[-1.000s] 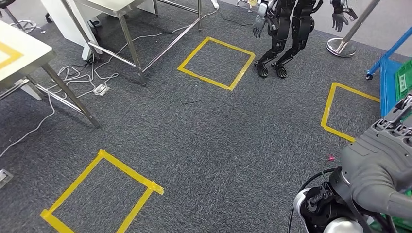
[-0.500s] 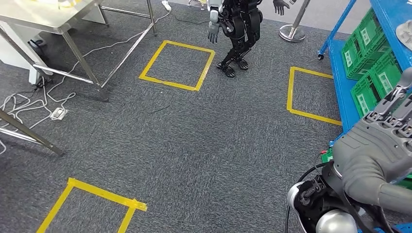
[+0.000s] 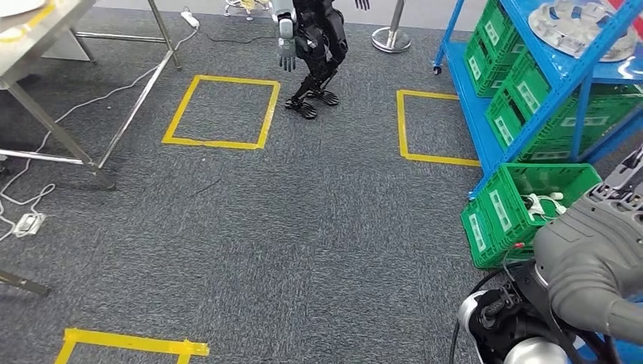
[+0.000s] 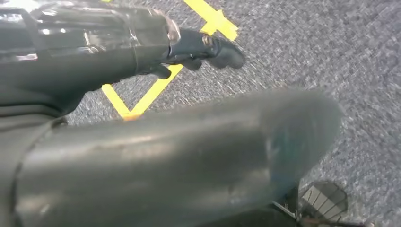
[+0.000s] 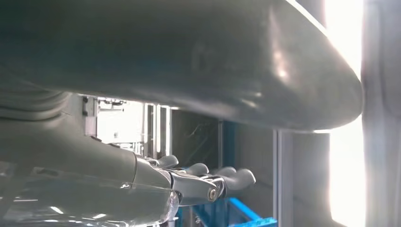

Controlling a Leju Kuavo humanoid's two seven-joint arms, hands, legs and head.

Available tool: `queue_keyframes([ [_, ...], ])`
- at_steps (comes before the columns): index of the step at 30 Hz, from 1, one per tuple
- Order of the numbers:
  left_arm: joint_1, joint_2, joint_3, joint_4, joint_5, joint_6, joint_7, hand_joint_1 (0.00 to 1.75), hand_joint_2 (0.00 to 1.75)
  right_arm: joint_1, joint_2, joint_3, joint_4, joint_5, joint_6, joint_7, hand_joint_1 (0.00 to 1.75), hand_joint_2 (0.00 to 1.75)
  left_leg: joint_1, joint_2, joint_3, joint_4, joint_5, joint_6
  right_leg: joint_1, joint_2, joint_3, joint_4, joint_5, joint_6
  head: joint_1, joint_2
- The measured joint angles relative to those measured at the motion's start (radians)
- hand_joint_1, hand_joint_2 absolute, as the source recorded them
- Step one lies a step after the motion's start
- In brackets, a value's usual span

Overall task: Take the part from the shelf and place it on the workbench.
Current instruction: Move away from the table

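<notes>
My right hand point(image 5: 208, 182) holds nothing, fingers loosely straight, and the blue shelf point(image 3: 565, 72) with the part point(image 3: 580, 26) is close by on my right.

left hand point(image 4: 142, 52): fingers stretched out, empty | right hand point(image 5: 156, 189): fingers straight, holding nothing

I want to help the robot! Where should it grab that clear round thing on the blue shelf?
Probably by the rim of the clear round part, reaching in from the shelf's open front. It lies flat and wide, so its edge looks easiest for fingers. Its finer shape is too glary to tell.
</notes>
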Motion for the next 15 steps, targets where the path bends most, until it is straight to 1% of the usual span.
queue_keyframes([
  [1, -0.002, -0.001, 0.000, 0.000, 0.000, 0.000, 0.000, 0.00, 0.00, 0.001, 0.000, 0.000, -0.001, 0.000, 0.000, 0.000, 0.00, 0.00, 0.002, -0.014, 0.004, 0.000, -0.005, -0.006, -0.001, 0.008, 0.004, -0.005, 0.000, -0.006, -0.001, 0.000],
  [2, -0.003, -0.002, 0.000, 0.000, 0.000, 0.000, 0.000, 0.00, 0.00, 0.000, 0.000, 0.000, -0.002, 0.000, 0.000, 0.000, 0.00, 0.00, 0.005, -0.046, 0.003, 0.010, -0.015, -0.010, -0.003, 0.016, 0.009, -0.010, 0.001, -0.012, -0.002, 0.000],
  [3, -0.005, -0.002, 0.000, 0.000, 0.000, 0.000, 0.000, 0.00, 0.00, -0.002, 0.000, 0.000, -0.004, 0.000, 0.000, 0.000, 0.00, 0.00, 0.007, -0.083, -0.010, 0.041, -0.033, -0.012, -0.006, 0.022, 0.015, -0.016, 0.002, -0.018, -0.005, 0.000],
  [4, -0.004, -0.002, -0.001, 0.000, 0.000, 0.000, 0.000, 0.00, 0.00, -0.003, 0.001, 0.000, -0.004, 0.000, 0.000, 0.000, 0.00, 0.00, 0.009, -0.121, -0.038, 0.094, -0.059, -0.014, -0.007, 0.030, 0.019, -0.018, 0.002, -0.024, -0.011, 0.000],
  [5, -0.002, -0.002, -0.001, 0.000, 0.000, 0.000, 0.000, 0.00, 0.00, -0.003, 0.001, 0.000, -0.005, 0.000, 0.000, 0.000, 0.00, 0.00, 0.010, -0.139, -0.076, 0.162, -0.086, -0.014, -0.007, 0.040, 0.020, -0.019, 0.000, -0.028, -0.017, 0.000],
  [6, 0.001, -0.002, -0.001, 0.000, 0.000, 0.000, 0.000, 0.00, 0.00, -0.002, 0.001, 0.000, -0.004, 0.000, 0.000, 0.000, 0.00, 0.00, 0.009, -0.139, -0.118, 0.229, -0.107, -0.014, -0.006, 0.052, 0.021, -0.018, -0.001, -0.031, -0.022, 0.000],
  [7, 0.004, -0.002, -0.001, 0.000, 0.000, 0.000, 0.000, 0.00, 0.00, -0.001, 0.001, 0.000, -0.003, 0.000, 0.000, 0.000, 0.00, 0.00, 0.008, -0.135, -0.153, 0.274, -0.110, -0.013, -0.004, 0.066, 0.022, -0.017, -0.003, -0.033, -0.027, 0.000],
  [8, 0.006, -0.002, -0.001, 0.000, 0.000, 0.000, 0.000, 0.00, 0.00, -0.001, 0.001, 0.001, -0.003, 0.000, 0.000, 0.000, 0.00, 0.00, 0.007, -0.132, -0.171, 0.283, -0.092, -0.012, -0.003, 0.081, 0.025, -0.016, -0.006, -0.034, -0.032, 0.000],
  [9, 0.006, -0.002, -0.002, 0.000, 0.000, 0.000, 0.001, 0.00, 0.00, -0.001, 0.001, 0.001, -0.003, 0.000, 0.000, 0.000, 0.00, 0.00, 0.006, -0.133, -0.169, 0.253, -0.054, -0.009, -0.003, 0.096, 0.029, -0.016, -0.009, -0.033, -0.036, 0.000],
  [10, 0.006, -0.002, -0.002, 0.000, 0.000, 0.000, 0.001, 0.00, 0.00, -0.001, 0.001, 0.001, -0.003, 0.000, 0.000, 0.000, 0.00, 0.00, 0.005, -0.149, -0.151, 0.192, -0.004, -0.005, -0.003, 0.111, 0.034, -0.014, -0.013, -0.031, -0.040, 0.000],
  [11, 0.007, -0.001, -0.002, 0.000, 0.000, 0.000, 0.001, 0.00, 0.00, -0.001, 0.001, 0.001, -0.003, 0.000, 0.000, 0.000, 0.00, 0.00, 0.007, -0.182, -0.129, 0.130, 0.034, 0.000, -0.003, 0.124, 0.038, -0.012, -0.017, -0.028, -0.043, 0.000],
  [12, 0.007, 0.000, -0.002, 0.000, 0.000, 0.000, 0.001, 0.00, 0.00, -0.001, 0.001, 0.001, -0.002, 0.000, 0.000, 0.000, 0.00, 0.00, 0.009, -0.212, -0.106, 0.072, 0.057, 0.004, -0.006, 0.137, 0.039, -0.009, -0.022, -0.024, -0.043, 0.000],
  [13, 0.008, 0.001, -0.002, 0.000, 0.000, 0.000, 0.001, 0.00, 0.00, -0.001, 0.001, 0.001, -0.003, 0.000, 0.000, 0.000, 0.00, 0.00, 0.009, -0.235, -0.091, 0.037, 0.064, 0.007, -0.009, 0.150, 0.037, -0.007, -0.024, -0.017, -0.044, 0.000],
  [14, 0.008, 0.002, -0.002, 0.000, 0.000, 0.000, 0.001, 0.00, 0.00, -0.001, 0.001, 0.001, -0.003, 0.000, 0.000, 0.000, 0.00, 0.00, 0.009, -0.241, -0.082, 0.025, 0.058, 0.010, -0.013, 0.164, 0.034, -0.007, -0.024, -0.010, -0.044, 0.000],
  [15, 0.008, 0.003, -0.002, 0.000, 0.000, 0.000, 0.001, 0.00, 0.00, -0.001, 0.001, 0.001, -0.003, 0.000, 0.000, 0.000, 0.00, 0.00, 0.006, -0.228, -0.075, 0.015, 0.055, 0.012, -0.017, 0.179, 0.032, -0.009, -0.023, -0.003, -0.045, 0.000],
])
